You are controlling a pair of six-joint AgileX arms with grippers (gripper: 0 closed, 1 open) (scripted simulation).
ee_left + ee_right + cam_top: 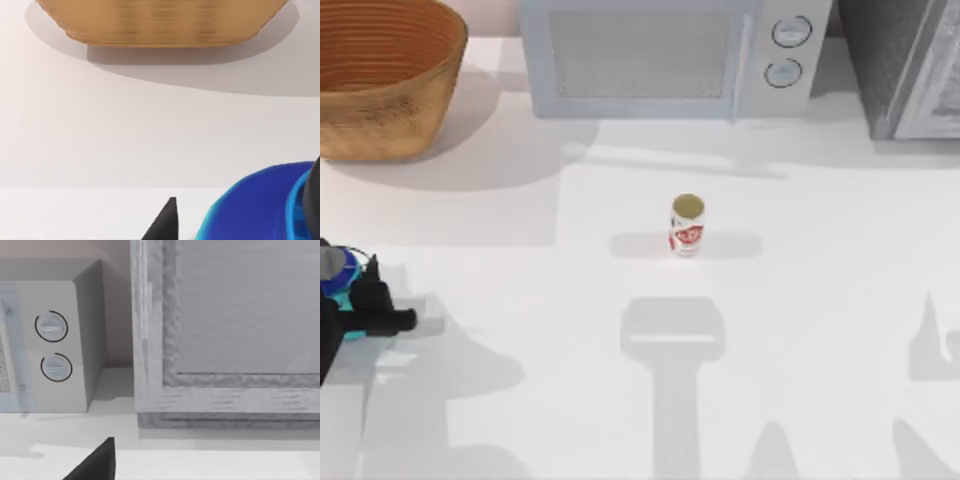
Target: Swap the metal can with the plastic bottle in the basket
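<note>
The small white metal can (687,225) with red label markings and a dull gold top stands upright near the middle of the white bench (820,300), its long axis vertical, with open surface all round it. It is well apart from both arms. The squat cyan-blue plastic bottle (338,272) with its darker blue cap is not in the basket: it sits at the far left edge of the bench, with the left pincer (360,300) closed around it; in the left wrist view the blue body (260,205) fills the space beside one dark fingertip (167,220).

The large round woven wicker basket (380,75), orange-brown, stands in the far left corner, well apart from the can and beyond the bottle. From the left pincer the can lies to the right and a little farther back.

I judge the bottle is out, so the can is what must go into the basket next. The right arm's own pincer tip (97,462) faces the grey microwave (55,345) and a pale cabinet (225,330) at the back right; I cannot tell whether it is spread.
</note>
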